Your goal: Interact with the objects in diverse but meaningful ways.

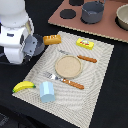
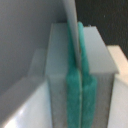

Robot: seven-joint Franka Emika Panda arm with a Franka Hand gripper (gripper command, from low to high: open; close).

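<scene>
Down at the near edge of the striped beige placemat [image 1: 95, 95], the yellow toy banana [image 1: 23, 86] lies at about seven o'clock, with the light blue plastic cup [image 1: 47, 91] just beside it toward six. Moving up, the round tan plate [image 1: 68, 66] sits dead centre, an orange-handled fork [image 1: 64, 80] along its near side, an orange-handled knife [image 1: 80, 56] at its far side. At nine o'clock hangs the white robot arm, its gripper [image 1: 34, 46] hovering off the mat's edge; the wrist view shows its green pads [image 2: 74, 95] pinching the thin wall of a grey bowl or pot between them, so it's closed and holding it. Just past it, at eleven, the orange-brown toy bread loaf [image 1: 51, 39], and at one o'clock the flat yellow packet with a red mark [image 1: 86, 44]. Farthest back, the dark grey pot [image 1: 93, 12] rests on the brown toy stovetop [image 1: 112, 29]. By my read everything else lies untouched; the bread is the closest pick, with a clear path.
</scene>
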